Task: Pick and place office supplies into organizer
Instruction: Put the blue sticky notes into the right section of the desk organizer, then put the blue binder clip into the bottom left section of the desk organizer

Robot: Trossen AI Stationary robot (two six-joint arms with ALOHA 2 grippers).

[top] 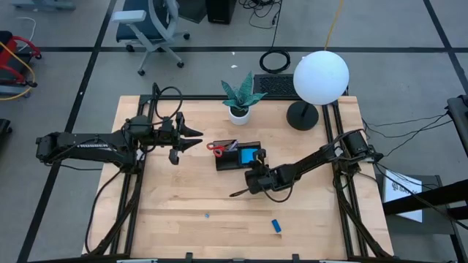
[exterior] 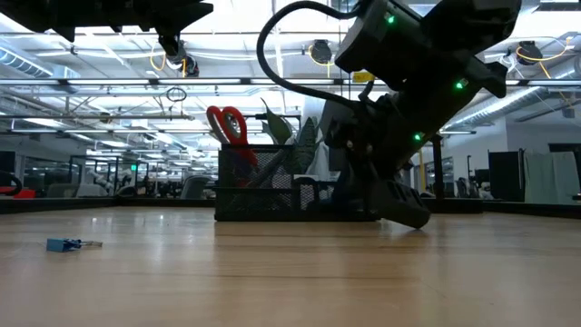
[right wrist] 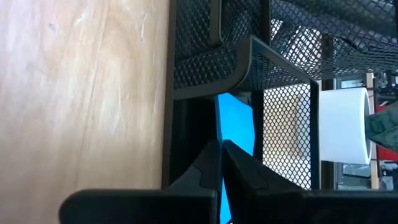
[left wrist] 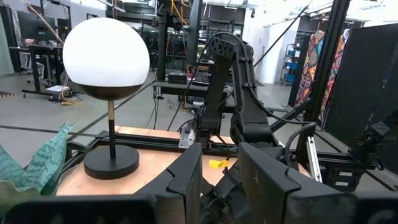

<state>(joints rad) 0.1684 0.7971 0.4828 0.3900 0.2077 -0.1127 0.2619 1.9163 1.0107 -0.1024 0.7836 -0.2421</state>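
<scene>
Bare wooden table point(top: 190, 219) lies open in front; the organizer point(top: 238, 156), potted plant point(top: 239, 98) and lamp point(top: 316, 86) crowd the back.

— What sort of place is this?
— A robotics lab: a pale wooden table point(top: 190, 219) on a grey tiled floor point(top: 66, 80), a blue-grey wheeled office chair point(top: 150, 22) at eleven o'clock, and black cables point(top: 274, 60) at twelve.

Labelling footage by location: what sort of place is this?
Probably a robotics lab or workshop: exposed ceiling trusses, an office chair on bare floor, and loose cables beside the wooden table.
</scene>
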